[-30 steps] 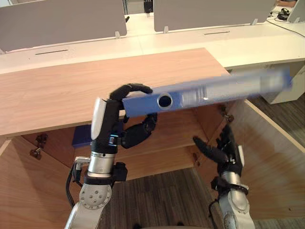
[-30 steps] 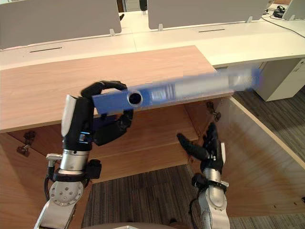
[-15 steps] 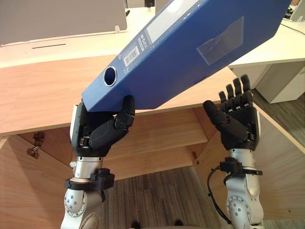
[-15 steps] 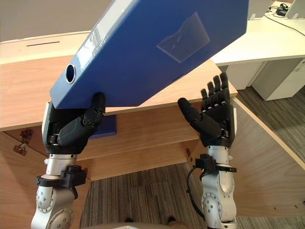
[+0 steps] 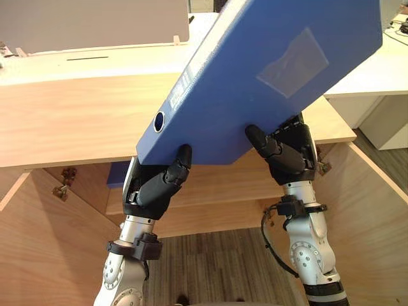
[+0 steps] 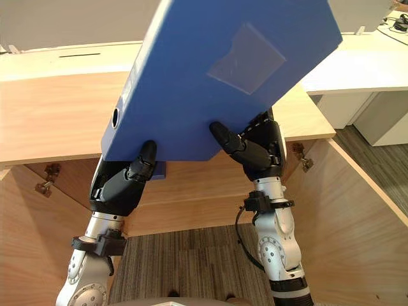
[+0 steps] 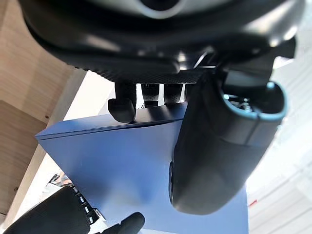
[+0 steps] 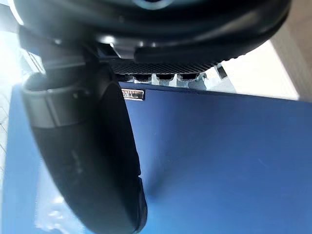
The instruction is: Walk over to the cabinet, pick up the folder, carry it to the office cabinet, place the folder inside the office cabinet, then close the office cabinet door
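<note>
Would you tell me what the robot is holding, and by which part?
The blue folder, pinched by its lower edge: left hand near the spine corner, right hand further along.

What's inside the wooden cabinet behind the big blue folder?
A wooden shelf, with a bit of something blue lying on it. The folder, pinched in the left hand and right hand, covers the rest, so I can't tell what the blue thing is.
</note>
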You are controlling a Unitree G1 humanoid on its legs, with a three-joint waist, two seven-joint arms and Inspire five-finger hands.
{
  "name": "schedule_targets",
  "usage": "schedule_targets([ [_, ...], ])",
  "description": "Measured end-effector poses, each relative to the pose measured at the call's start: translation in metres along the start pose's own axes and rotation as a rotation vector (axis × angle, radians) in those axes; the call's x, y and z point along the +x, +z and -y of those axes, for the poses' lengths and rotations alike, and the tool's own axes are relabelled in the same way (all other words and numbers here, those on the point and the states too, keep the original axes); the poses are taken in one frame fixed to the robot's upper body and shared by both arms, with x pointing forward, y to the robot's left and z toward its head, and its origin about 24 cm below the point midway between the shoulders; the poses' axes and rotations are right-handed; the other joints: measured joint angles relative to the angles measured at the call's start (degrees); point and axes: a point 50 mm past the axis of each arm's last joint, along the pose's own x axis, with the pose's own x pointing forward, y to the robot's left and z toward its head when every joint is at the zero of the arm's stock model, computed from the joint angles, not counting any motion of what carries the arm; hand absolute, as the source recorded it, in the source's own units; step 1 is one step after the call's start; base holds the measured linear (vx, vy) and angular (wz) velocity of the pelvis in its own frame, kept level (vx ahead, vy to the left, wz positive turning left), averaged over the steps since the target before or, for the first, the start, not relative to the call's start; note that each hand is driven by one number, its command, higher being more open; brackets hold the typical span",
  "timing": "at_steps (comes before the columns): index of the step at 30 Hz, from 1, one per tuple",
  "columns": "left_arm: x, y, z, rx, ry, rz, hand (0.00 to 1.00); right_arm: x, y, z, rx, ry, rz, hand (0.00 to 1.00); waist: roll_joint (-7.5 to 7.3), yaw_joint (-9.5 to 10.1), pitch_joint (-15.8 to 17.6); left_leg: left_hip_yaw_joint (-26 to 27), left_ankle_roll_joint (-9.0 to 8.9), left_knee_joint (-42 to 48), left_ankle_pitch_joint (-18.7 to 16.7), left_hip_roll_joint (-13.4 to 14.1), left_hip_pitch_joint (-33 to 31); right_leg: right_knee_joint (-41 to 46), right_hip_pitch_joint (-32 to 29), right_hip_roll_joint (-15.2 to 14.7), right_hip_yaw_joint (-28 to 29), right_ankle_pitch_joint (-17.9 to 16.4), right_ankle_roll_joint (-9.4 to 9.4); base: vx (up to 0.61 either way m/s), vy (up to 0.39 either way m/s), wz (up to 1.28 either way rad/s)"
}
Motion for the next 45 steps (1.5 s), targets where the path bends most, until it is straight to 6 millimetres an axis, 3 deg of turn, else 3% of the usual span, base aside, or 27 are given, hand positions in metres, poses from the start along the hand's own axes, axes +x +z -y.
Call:
schedule_targets([
  [11,-0.010,-0.011,-0.011,-0.074,0.094,-0.015,0.00,0.007,0.000,-0.009,0.037,0.060,0.016,0.00,-0.05,1.25,-0.14,-1.01,0.10,-0.11,0.28,-0.01,-0.24,0.00,0.24,-0.09,-1.01,0.00,0.00,-0.02,-0.023,0.04],
  [12,-0.011,-0.011,-0.011,-0.074,0.096,-0.015,1.00,0.007,0.000,-0.010,0.039,0.061,0.017,0.00,-0.04,1.28,-0.16,-1.09,0.12,-0.11,0.30,-0.01,-0.29,0.00,0.25,-0.10,-1.08,0.00,0.00,-0.03,-0.038,0.07],
  [18,-0.017,-0.006,-0.021,0.034,0.173,0.012,1.00,0.007,0.000,-0.012,0.004,0.063,0.025,0.00,-0.06,1.43,-0.18,-1.58,0.17,-0.12,0.53,-0.01,-0.59,-0.01,0.21,-0.17,-1.43,0.00,0.00,-0.02,-0.021,0.03],
  [25,-0.034,0.014,-0.059,0.294,0.420,0.076,1.00,0.009,0.010,-0.014,-0.101,0.082,0.056,0.00,-0.05,1.65,-0.24,-2.92,0.09,-0.13,1.00,0.03,-1.22,-0.04,0.22,-0.14,-2.61,0.00,0.00,-0.03,-0.036,0.10],
  [28,-0.052,0.024,-0.083,0.408,0.596,0.091,1.00,0.009,0.017,-0.008,-0.129,0.059,0.083,0.00,0.01,2.36,-0.28,-3.05,0.08,-0.13,1.03,0.08,-1.33,-0.08,0.22,-0.17,-2.77,0.00,0.00,0.00,0.000,0.00],
  [31,-0.088,0.024,-0.119,0.456,0.893,0.050,1.00,0.009,0.028,-0.011,-0.118,0.065,0.132,0.00,0.06,2.36,-0.33,-3.11,0.08,-0.15,1.03,0.07,-1.49,-0.20,0.14,-0.20,-2.87,0.00,0.00,0.00,0.000,0.00],
  [33,-0.119,0.011,-0.138,0.445,1.060,-0.046,1.00,0.009,0.035,-0.015,-0.124,0.085,0.161,0.00,0.01,2.48,-0.41,-3.29,0.08,-0.16,1.03,-0.01,-1.83,-0.21,-0.11,-0.34,-3.08,0.00,0.00,-0.01,-0.017,0.04],
  [35,-0.137,-0.001,-0.145,0.435,1.130,-0.137,1.00,0.009,0.034,-0.017,-0.121,0.099,0.162,0.00,0.02,2.59,-0.47,-3.36,0.09,-0.16,1.04,-0.09,-1.99,-0.21,-0.26,-0.37,-3.18,0.00,0.00,-0.01,-0.006,0.02],
  [40,-0.187,-0.055,-0.155,0.391,1.227,-0.504,1.00,0.006,0.007,-0.035,-0.123,0.213,0.027,0.00,0.07,2.58,-1.02,-3.39,0.18,-0.14,1.44,-0.29,-3.97,-0.12,-2.23,-0.70,-3.41,0.00,-0.01,0.00,0.000,0.00],
  [42,-0.201,-0.079,-0.157,0.365,1.218,-0.670,1.00,0.002,-0.017,-0.040,-0.141,0.270,-0.086,0.00,0.11,2.59,-0.87,-3.39,0.14,0.77,1.48,-0.01,-5.76,1.20,-4.25,-0.73,-3.44,0.00,-0.01,-0.06,-0.019,0.00],
  [45,-0.190,-0.104,-0.161,0.352,1.138,-0.801,1.00,0.009,-0.045,-0.049,-0.266,0.390,-0.204,0.00,0.08,2.49,4.76,-3.46,0.20,8.78,-0.68,0.75,-12.64,7.35,-10.36,-0.88,-3.24,-1.09,-0.41,-0.12,-0.017,-0.01],
])
